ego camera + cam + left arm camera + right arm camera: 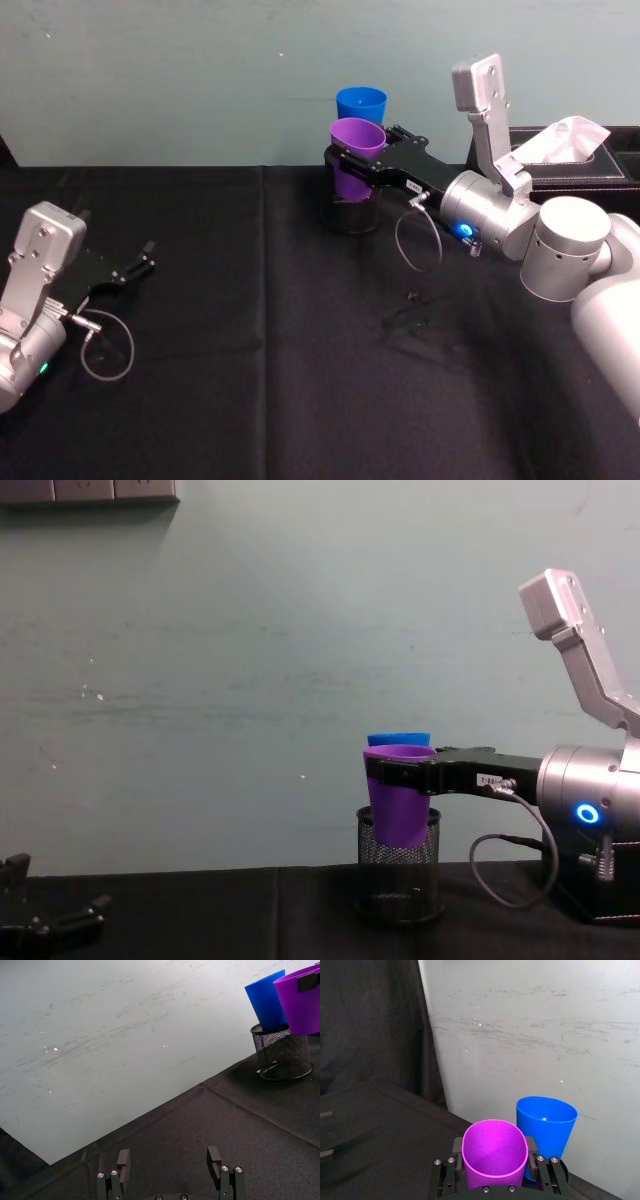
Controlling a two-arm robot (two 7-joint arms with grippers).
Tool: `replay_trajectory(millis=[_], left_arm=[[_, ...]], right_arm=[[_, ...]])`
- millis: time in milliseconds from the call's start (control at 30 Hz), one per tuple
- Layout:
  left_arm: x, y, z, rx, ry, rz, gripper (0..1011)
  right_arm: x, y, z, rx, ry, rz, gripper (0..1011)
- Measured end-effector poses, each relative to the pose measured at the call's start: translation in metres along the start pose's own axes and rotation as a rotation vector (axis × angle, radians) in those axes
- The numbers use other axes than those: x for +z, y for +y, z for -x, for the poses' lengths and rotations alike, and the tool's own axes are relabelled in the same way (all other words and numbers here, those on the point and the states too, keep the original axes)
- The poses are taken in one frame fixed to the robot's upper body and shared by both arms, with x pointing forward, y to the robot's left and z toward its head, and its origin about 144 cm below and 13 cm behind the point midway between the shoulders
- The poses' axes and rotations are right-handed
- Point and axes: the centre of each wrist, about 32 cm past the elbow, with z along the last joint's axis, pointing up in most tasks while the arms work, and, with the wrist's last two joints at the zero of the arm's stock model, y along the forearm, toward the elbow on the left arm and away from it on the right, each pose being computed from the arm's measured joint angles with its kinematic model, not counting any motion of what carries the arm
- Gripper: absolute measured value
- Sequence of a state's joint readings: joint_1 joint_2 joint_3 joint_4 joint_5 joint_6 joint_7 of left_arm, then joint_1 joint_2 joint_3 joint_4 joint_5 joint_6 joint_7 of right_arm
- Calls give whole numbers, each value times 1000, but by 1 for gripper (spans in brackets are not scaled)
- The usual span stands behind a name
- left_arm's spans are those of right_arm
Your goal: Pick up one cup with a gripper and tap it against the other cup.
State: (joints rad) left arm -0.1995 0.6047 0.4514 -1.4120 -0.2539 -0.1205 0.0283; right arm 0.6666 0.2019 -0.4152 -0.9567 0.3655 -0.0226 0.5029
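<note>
The left tool (135,268) lies low over the near left part of the black-clothed bench (250,380). Its jaws are spread apart and hold nothing.

Toward the far middle of the bench a black mesh pot (399,880) stands in front of the pale wall (200,680). The purple cup (357,140) hangs roughly upright over this pot, clear of the bench. In the chest view its base is below the pot's rim, and I cannot tell whether it dips inside.

Just beyond the purple cup, on the far side, is the blue cup (361,103), also upright, its rim slightly higher. In the left wrist view its lower end goes out of sight behind the pot's rim. The two cups are close together, but whether they touch cannot be told.

The right tool (494,1149) reaches in from the right, its arm stretched level above the bench. Its jaws are clenched on the purple cup just under the rim, one on each side.

At the far right edge of the bench sits a black tissue box (590,172).
</note>
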Motion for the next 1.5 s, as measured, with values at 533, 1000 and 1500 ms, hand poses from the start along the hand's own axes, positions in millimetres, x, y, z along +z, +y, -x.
replay_trajectory(millis=[533, 1000, 1500], left_arm=[[0, 0, 0, 0, 0, 0, 1000], [0, 0, 0, 0, 0, 0, 1000], [0, 0, 0, 0, 0, 0, 1000]], right_arm=[[0, 0, 0, 0, 0, 0, 724], [0, 0, 0, 0, 0, 0, 724], [-3, -8, 4, 34, -13, -17, 724]])
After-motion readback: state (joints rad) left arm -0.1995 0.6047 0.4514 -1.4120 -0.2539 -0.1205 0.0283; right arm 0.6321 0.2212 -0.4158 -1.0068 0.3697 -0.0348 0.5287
